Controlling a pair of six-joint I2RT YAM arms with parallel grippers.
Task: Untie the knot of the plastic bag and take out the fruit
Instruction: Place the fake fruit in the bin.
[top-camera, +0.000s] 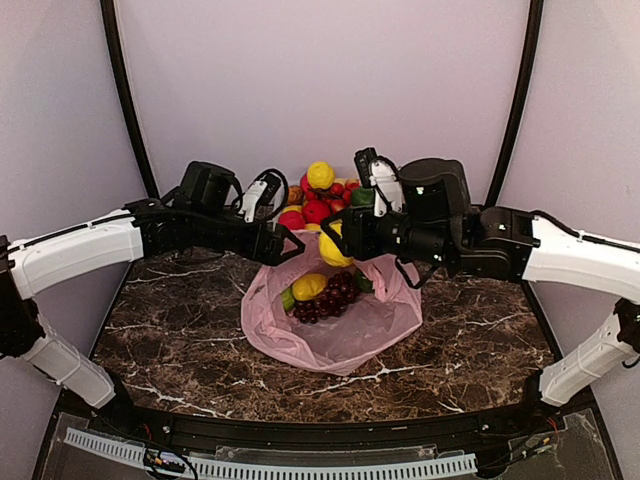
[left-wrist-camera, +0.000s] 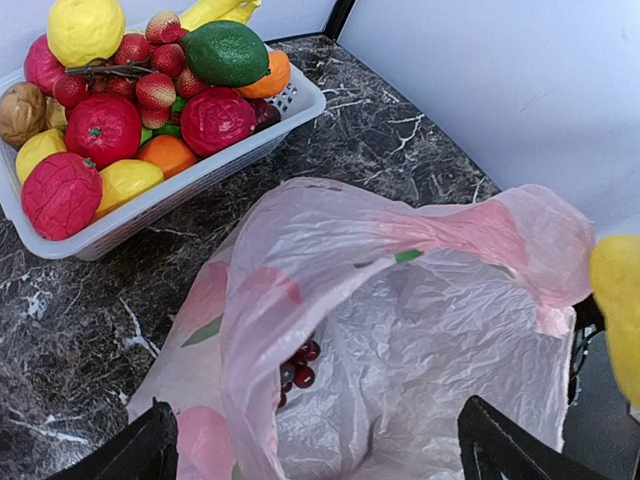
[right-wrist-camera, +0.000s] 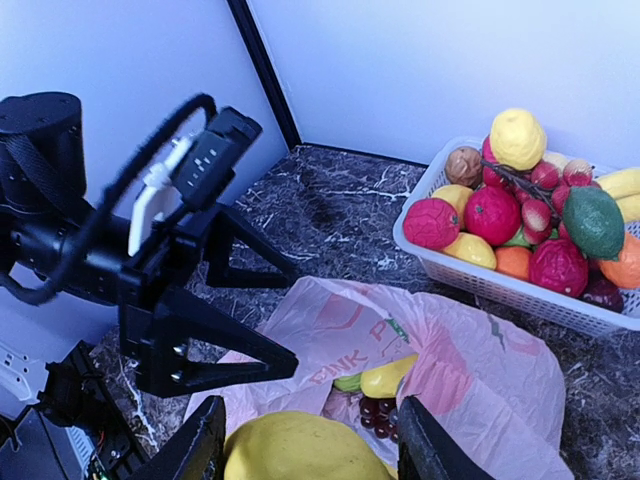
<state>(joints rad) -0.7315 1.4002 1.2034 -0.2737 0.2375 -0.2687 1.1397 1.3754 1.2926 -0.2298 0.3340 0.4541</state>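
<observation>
Plastic bag (top-camera: 340, 335), pink and open-mouthed, lies crumpled mid-counter (top-camera: 180, 340) as two arms reach in over it, one from each side, elbows bent and wrists level above the film. The left claw (top-camera: 290, 245) hangs over the bag's left rim with its fingers spread wide, holding nothing. The right claw (right-wrist-camera: 312, 440) is clamped on one yellow fruit (top-camera: 335, 250), lifted clear above the bag's back edge. Three fruits show inside the one bag: a dark purple grape bunch (top-camera: 325, 297), a yellow oblong piece (top-camera: 309, 286) and a green piece (top-camera: 288, 299) just beside it. One white basket (left-wrist-camera: 190, 185) stands behind the bag against the back wall, heaped with red, yellow, orange and green fruit, a lemon-yellow one on top.
</observation>
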